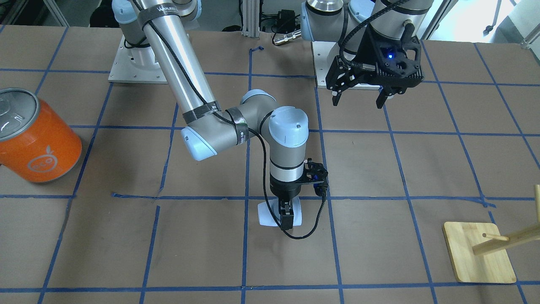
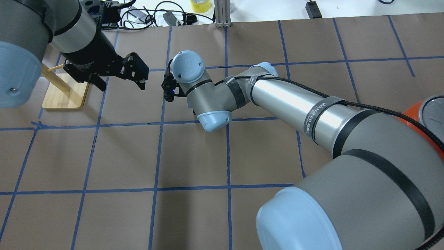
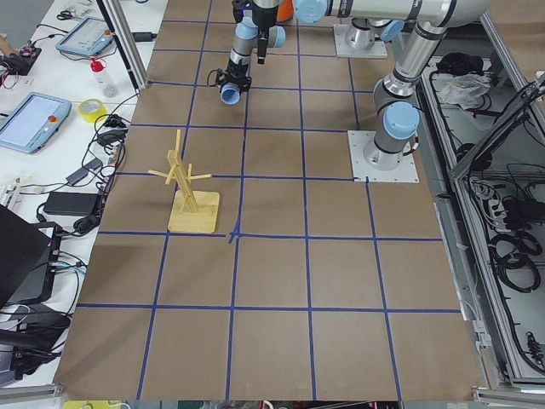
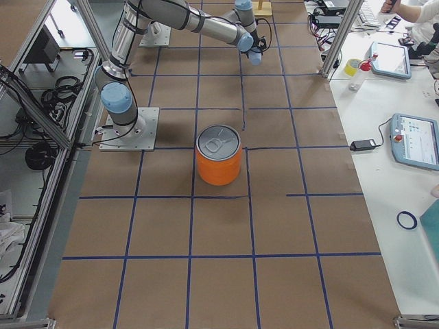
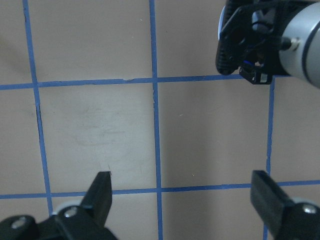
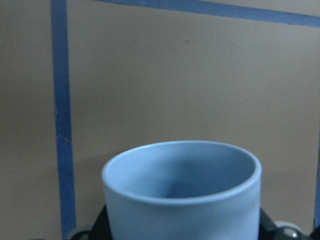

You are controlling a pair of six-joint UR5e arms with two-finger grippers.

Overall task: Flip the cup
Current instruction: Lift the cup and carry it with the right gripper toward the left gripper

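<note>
The cup (image 1: 265, 214) is a small pale blue-white tumbler, low over the brown table near its middle. My right gripper (image 1: 287, 216) points straight down and is shut on the cup across its body. In the right wrist view the cup (image 6: 182, 200) fills the lower half with its open mouth showing. It also shows small in the exterior left view (image 3: 230, 94). In the overhead view the right wrist hides it. My left gripper (image 1: 358, 100) is open and empty, hovering well above the table, apart from the cup. Its fingers (image 5: 102, 192) are spread wide.
A big orange can (image 1: 36, 139) with a silver lid stands on the robot's right side of the table. A wooden peg rack (image 1: 479, 255) stands on its left side, near the operators' edge. Blue tape lines grid the brown table (image 1: 379, 169).
</note>
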